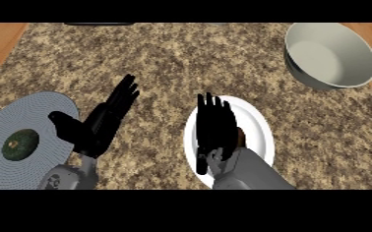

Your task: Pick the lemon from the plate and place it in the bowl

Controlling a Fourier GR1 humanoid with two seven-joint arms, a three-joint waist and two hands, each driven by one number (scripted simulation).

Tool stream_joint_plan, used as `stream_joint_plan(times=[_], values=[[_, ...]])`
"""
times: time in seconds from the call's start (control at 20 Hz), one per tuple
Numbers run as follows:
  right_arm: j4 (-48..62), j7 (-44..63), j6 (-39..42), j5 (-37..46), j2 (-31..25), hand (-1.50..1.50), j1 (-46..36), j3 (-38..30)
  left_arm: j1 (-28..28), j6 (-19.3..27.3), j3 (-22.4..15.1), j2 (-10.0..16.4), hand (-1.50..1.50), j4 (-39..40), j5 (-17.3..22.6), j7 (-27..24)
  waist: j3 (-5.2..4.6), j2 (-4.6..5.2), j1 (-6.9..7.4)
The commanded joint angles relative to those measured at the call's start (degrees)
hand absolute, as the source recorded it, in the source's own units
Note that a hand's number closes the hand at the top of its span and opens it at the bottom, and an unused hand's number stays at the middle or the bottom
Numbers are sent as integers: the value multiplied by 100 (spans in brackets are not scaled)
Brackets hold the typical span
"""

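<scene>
Right forearm (251, 174): grey, coming in from the lower edge and ending over the white plate.
Right hand (216, 130): palm down above the white plate, fingers straight and close together, pointing away from the robot; whether it touches anything beneath cannot be told.
Lemon (240, 137): on the white plate, under the right hand; only 1 small sliver shows at the hand's right edge.
White plate (258, 128): round, on the counter just right of centre, its left half covered by the right hand.
Left hand (102, 125): resting left of centre, fingers straight and close together, pointing up and away, thumb out to the left, holding nothing.
Grey plate (44, 113): at the left edge, just beside the left hand.
Green fruit (20, 145): dark, lying on the grey plate.
Counter (167, 64): speckled brown stone.
Bowl (320, 39): pale grey, far right, well apart from the white plate, nothing visible inside.
</scene>
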Motion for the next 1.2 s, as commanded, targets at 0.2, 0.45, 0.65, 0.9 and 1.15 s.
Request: stream_joint_plan(times=[0.2,0.45,0.65,0.9,1.15], values=[[449,916,471,62,143,-150,-262,-113,43,-58,22,-22,0,-191,-23,237,3,7,24],[777,615,98,381,144,-150,-132,-71,99,-238,145,-102,0,140,-114,-252,3,16,5],[347,541,178,606,137,-150,304,-45,281,-447,227,1,0,-7,-25,-132,4,1,-26],[207,759,206,598,145,-150,209,-56,72,-136,139,-256,0,-147,-235,138,5,0,-19],[1035,113,-441,874,146,-150,360,105,-372,91,137,-538,0,-13,-397,553,7,16,-12]])
